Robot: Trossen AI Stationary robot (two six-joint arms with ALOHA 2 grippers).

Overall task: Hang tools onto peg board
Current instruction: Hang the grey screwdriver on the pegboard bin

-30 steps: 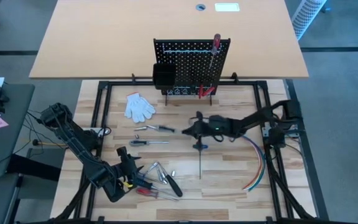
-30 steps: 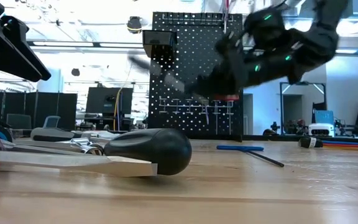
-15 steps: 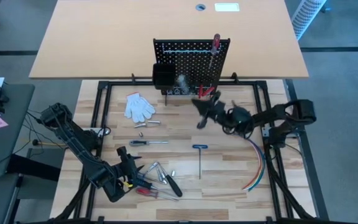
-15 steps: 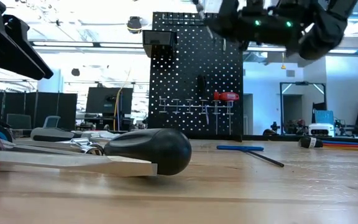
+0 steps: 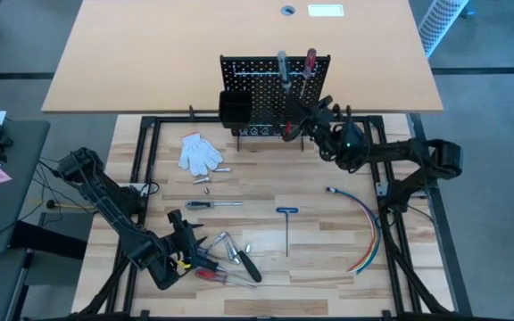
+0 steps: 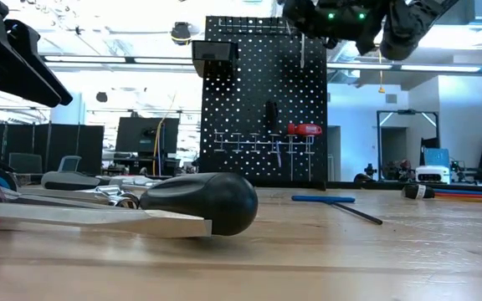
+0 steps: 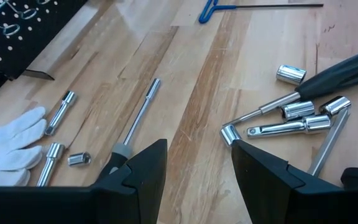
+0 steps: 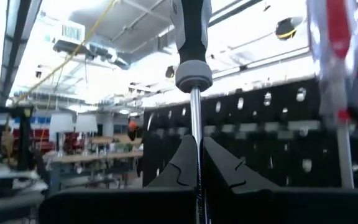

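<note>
Currently the right tool (image 5: 315, 111) is pinching the shaft of a grey-handled screwdriver (image 5: 283, 64), holding it upright against the peg board (image 5: 255, 85), just beside a red-handled screwdriver (image 5: 310, 61) already hanging there. Hanging appears to be the step in hand; next, the shaft probably needs lowering into a holder before release. Room beside the tool is looking tight. Far off, the left tool (image 7: 194, 171) is hanging spread above loose tools (image 5: 230, 254) on the counter (image 5: 328, 259).
</note>
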